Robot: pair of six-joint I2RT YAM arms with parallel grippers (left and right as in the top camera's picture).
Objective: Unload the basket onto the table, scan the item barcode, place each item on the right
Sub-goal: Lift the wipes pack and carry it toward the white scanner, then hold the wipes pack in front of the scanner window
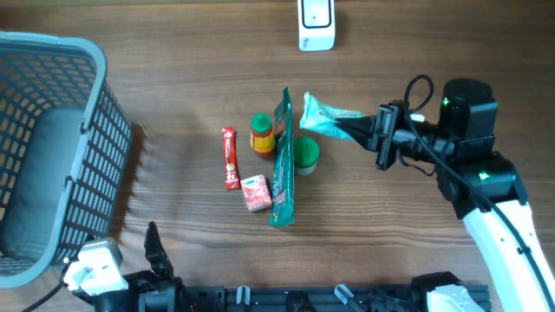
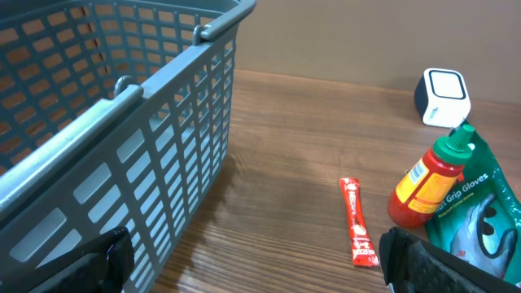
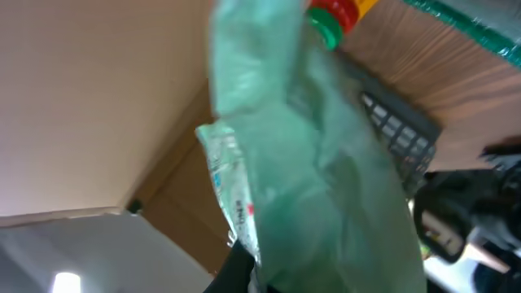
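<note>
The right claw (image 1: pixel 357 129), pressed together, pinches one end of a pale green packet (image 1: pixel 325 116) and holds it off the wooden table (image 1: pixel 173 87), the packet pointing toward the cluster of goods at the centre. In the right wrist view the packet fills about a third of the frame, blurred, and covers the claw's own fingers; a strip of print with red marks runs along its edge, too soft to read, and no barcode can be made out in any view. A white scanner (image 1: pixel 316 24) stands at the far edge of the table, well apart from the packet and partly cut off by the frame. Just beside the packet's free end lie a long green glove pack (image 1: pixel 283 178), a round green lid (image 1: pixel 308 154) half tucked behind it, a red sauce bottle (image 1: pixel 262 134) with a green cap, a red sachet (image 1: pixel 230 158) and a small pink carton (image 1: pixel 256 192). At the near left corner the left claw (image 2: pixel 260 273) is spread wide and grips nothing, only its dark fingertips (image 2: pixel 106 260) showing at the lower corners of its wrist view. A grey basket (image 1: pixel 104 173) stands next to it, cropped by the left edge.
</note>
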